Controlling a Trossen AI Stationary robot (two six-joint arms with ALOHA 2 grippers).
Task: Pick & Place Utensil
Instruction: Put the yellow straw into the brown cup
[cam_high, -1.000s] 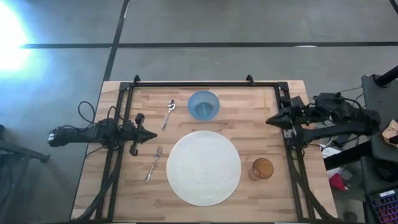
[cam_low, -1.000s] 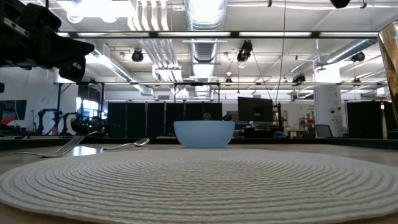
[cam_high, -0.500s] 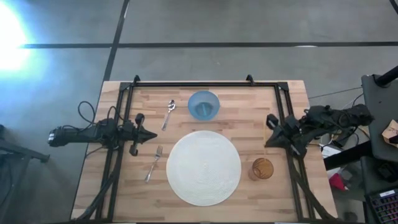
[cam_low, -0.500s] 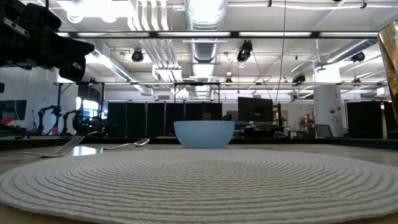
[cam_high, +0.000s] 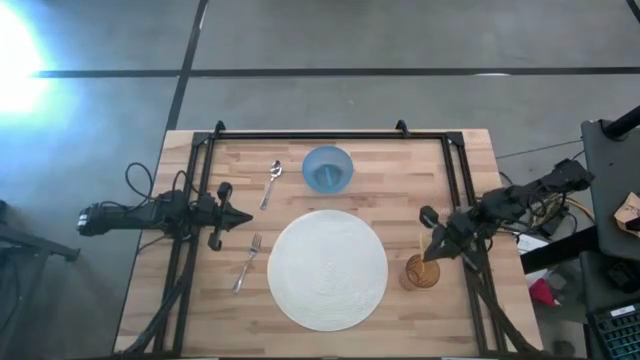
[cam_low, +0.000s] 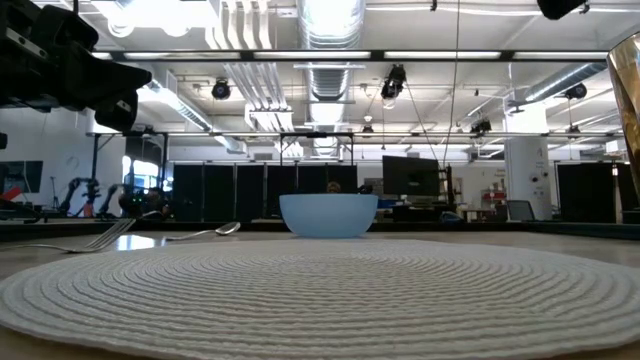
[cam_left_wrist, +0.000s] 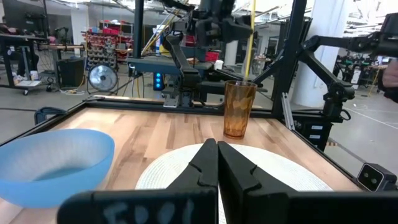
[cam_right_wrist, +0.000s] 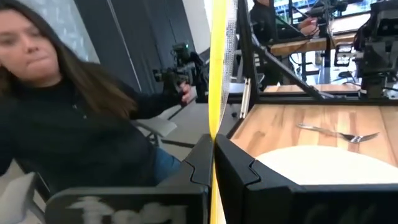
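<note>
My right gripper (cam_high: 432, 245) is shut on a thin yellow straw (cam_right_wrist: 217, 62) and hovers just above the amber cup (cam_high: 421, 271) near the table's right side. In the left wrist view the straw (cam_left_wrist: 251, 43) stands nearly upright over the cup (cam_left_wrist: 239, 109); whether its lower end is inside the cup, I cannot tell. A fork (cam_high: 248, 262) and a spoon (cam_high: 271, 184) lie flat on the wood to the left of the white round placemat (cam_high: 327, 269). My left gripper (cam_high: 240, 217) waits shut at the table's left side. My right gripper pinches the yellow straw (cam_right_wrist: 214, 134) between its two fingers, which lie across it. The fingers come from the table's right, pointing nearly level. The straw is lifted and stands nearly upright, reaching both above and below the fingers.
A blue bowl (cam_high: 328, 168) stands at the far middle of the table, behind the placemat. A black frame (cam_high: 330, 134) runs along the far edge and both sides. A person (cam_right_wrist: 74, 124) sits beyond the table in the right wrist view.
My right gripper has carried the straw toward the table's near edge, from level with the placemat's far rim to just over the amber cup, and the arm has swung round with it. The left arm and the utensils have stayed put.
</note>
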